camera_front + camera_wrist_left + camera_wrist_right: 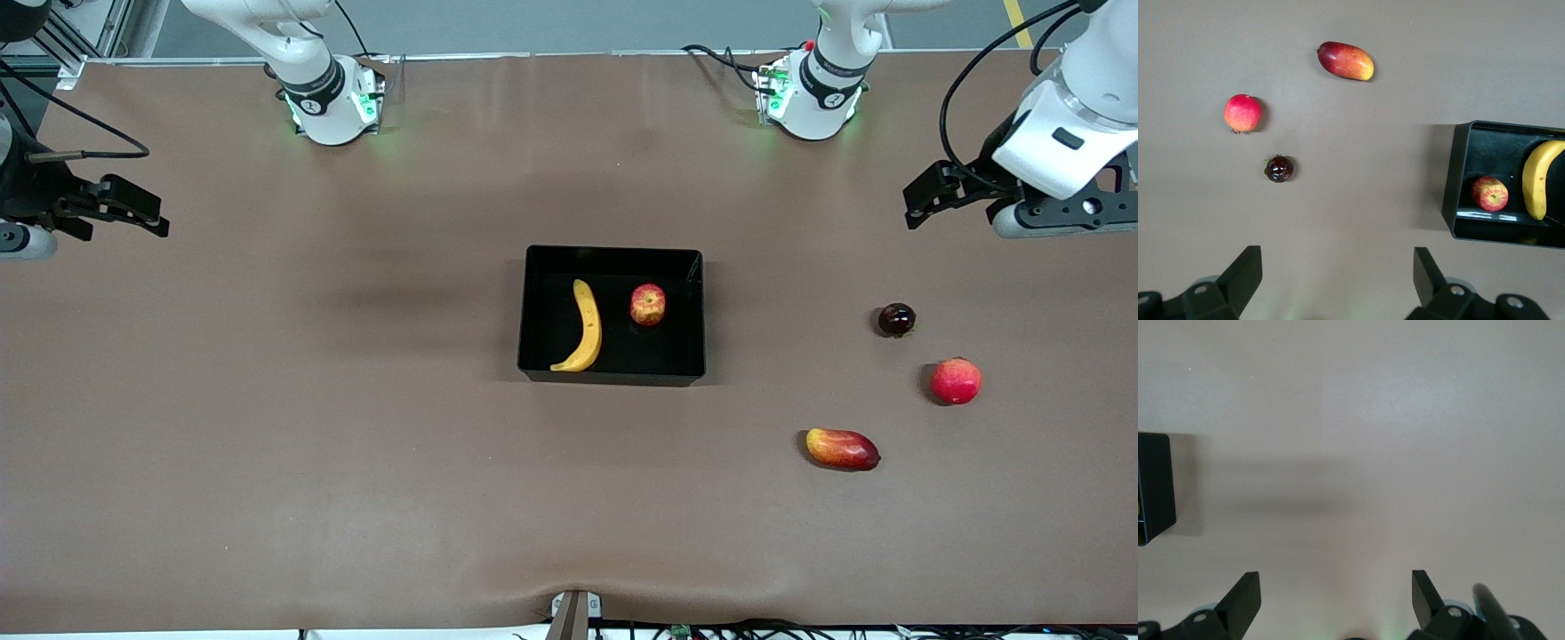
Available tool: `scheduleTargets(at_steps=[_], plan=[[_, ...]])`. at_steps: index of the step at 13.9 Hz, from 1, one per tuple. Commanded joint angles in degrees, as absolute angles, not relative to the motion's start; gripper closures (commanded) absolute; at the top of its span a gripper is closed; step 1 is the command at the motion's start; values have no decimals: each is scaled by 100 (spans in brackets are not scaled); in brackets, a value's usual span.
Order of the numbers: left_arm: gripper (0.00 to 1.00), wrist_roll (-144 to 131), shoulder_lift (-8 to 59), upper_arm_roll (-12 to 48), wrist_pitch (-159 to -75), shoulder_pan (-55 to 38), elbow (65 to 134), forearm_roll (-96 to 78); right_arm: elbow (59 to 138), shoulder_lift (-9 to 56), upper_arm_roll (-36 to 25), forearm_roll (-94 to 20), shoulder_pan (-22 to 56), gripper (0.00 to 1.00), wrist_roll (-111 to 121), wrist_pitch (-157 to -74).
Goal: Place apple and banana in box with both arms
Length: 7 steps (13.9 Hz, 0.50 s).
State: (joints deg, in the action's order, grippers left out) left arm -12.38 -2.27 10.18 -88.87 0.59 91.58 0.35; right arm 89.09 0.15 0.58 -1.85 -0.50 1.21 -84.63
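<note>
The black box [613, 254] stands at the table's middle. Inside it lie the yellow banana [585, 331] and, beside it toward the left arm's end, the red-and-yellow apple [648, 304]. My left gripper [926, 203] hangs open and empty over the left arm's end of the table. Its wrist view shows the box [1459, 175] with the apple [1489, 193] and banana [1538, 177], all apart from the gripper [1337, 268]. My right gripper [142, 213] hangs open and empty over the right arm's end. In its wrist view only a corner of the box [1155, 487] shows, away from the gripper [1337, 590].
Three loose fruits lie toward the left arm's end: a small dark round fruit [896, 319], a pinkish-red round fruit [956, 380] and an oblong red-and-yellow mango-shaped fruit [842, 448]. The left wrist view shows the same three. Brown tabletop surrounds the box.
</note>
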Motion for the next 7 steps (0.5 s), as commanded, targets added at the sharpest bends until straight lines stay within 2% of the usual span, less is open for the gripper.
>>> scheduleTargets(at_steps=[1, 7], plan=[[0, -1099, -229, 1028, -8868, 167, 9106, -79, 8877, 9, 53, -114, -18, 0, 26, -8411], [0, -1107, -229, 1063, -9026, 185, 9150, -79, 8877, 9, 61, -114, -18, 0, 26, -8411]])
